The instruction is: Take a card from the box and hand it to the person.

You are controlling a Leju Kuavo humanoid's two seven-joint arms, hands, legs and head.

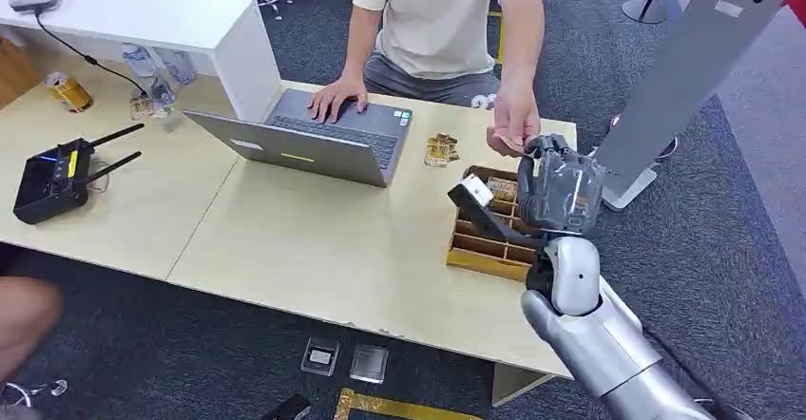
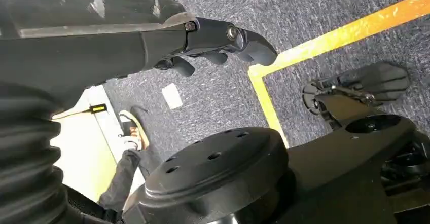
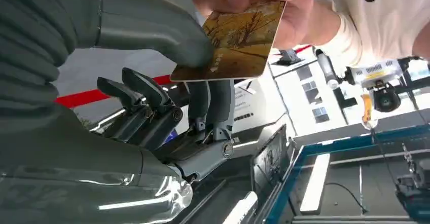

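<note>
Head view: right hand (image 1: 561, 187) raised over wooden box (image 1: 487, 239) at table (image 1: 304, 239) edge, meeting person's hand (image 1: 513, 127); laptop (image 1: 314, 140) to its left

Left wrist view: left hand (image 2: 223, 41) hangs above carpet, fingers loosely curled, holding nothing

Right wrist view: card (image 3: 233, 44) pinched between thumb and fingers (image 3: 210, 100) of right hand (image 3: 167, 107); person's hand (image 3: 263, 6) grips card's far end too
</note>
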